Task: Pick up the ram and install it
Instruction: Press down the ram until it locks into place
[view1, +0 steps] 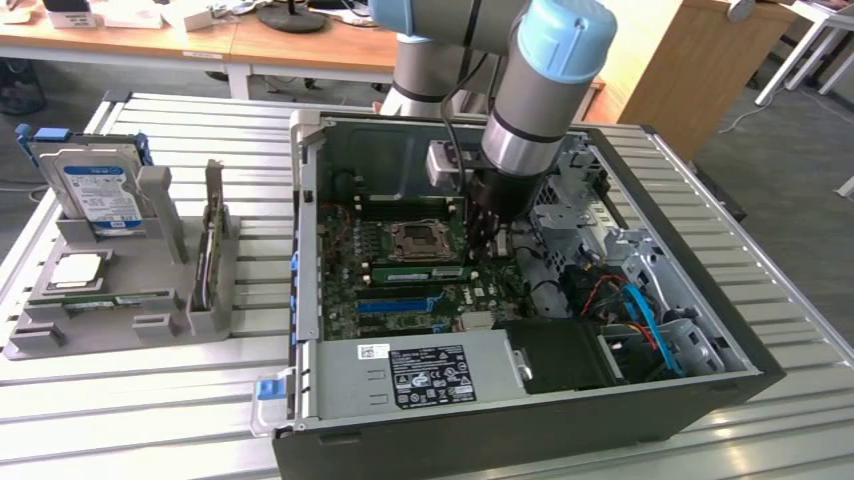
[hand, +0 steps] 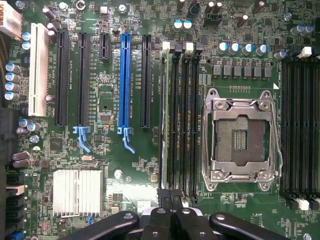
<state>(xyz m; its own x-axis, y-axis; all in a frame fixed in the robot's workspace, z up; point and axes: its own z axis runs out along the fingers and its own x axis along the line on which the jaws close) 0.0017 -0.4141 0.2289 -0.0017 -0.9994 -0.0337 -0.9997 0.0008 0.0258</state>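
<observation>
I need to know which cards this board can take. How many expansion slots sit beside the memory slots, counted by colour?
White expansion slot: 1
Black expansion slots: 4, one of them a short slot
Blue expansion slot: 1
Total: 6
</observation>
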